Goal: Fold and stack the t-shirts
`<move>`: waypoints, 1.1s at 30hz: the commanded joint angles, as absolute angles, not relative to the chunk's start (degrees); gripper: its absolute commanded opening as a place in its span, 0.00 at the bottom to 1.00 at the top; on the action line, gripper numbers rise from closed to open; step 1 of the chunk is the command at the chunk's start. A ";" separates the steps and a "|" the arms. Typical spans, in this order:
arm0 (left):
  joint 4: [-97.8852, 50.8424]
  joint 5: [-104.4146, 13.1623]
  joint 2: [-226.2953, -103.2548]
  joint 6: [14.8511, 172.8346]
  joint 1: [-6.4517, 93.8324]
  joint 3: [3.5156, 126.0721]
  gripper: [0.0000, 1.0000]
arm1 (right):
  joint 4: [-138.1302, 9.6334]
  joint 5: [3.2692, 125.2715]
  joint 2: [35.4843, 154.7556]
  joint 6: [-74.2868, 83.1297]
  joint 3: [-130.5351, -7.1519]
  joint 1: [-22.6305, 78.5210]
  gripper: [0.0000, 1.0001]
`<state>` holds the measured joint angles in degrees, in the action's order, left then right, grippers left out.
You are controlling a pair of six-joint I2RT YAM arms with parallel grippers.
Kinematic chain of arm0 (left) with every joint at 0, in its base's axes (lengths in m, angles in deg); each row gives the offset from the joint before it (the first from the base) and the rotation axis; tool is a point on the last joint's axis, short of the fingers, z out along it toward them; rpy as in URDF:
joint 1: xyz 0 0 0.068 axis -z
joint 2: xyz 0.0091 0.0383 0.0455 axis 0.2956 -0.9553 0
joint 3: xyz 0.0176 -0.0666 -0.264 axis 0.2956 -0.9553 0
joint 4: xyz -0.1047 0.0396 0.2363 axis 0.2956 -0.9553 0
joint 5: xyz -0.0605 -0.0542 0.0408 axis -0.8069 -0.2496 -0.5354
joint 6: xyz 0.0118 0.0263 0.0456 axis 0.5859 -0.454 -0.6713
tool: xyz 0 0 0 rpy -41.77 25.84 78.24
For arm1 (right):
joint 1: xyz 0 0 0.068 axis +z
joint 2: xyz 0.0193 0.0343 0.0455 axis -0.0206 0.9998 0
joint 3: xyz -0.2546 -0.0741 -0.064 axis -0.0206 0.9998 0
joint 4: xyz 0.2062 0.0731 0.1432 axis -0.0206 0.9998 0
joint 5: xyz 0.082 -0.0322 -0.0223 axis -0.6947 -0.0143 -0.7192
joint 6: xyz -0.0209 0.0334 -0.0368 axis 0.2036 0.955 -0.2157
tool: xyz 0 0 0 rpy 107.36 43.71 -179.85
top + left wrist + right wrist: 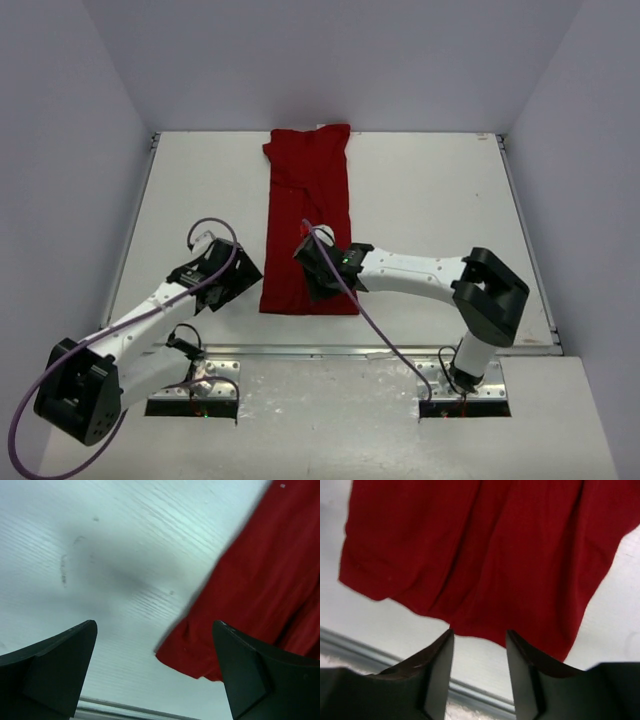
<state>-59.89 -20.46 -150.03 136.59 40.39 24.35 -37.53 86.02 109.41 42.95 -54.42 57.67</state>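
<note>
Right gripper [480, 635] sits half-narrowed at the shirt [485, 555] hem, grasp unclear; left gripper [154, 627] gapes; next, lift hem toward collar

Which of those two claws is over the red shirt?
The right claw, its tips at the near hem of the shirt. The left claw sits off to the side of the shirt, mostly above the white table, spread wide.

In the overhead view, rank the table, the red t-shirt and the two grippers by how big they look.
1. the table
2. the red t-shirt
3. the left gripper and the right gripper: they look about the same size, so I won't rank one above the other.
</note>
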 commanded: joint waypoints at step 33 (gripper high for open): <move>-35.99 -35.96 -146.77 140.53 53.49 2.91 0.01 | -38.30 79.75 115.55 43.58 -56.68 61.57 0.32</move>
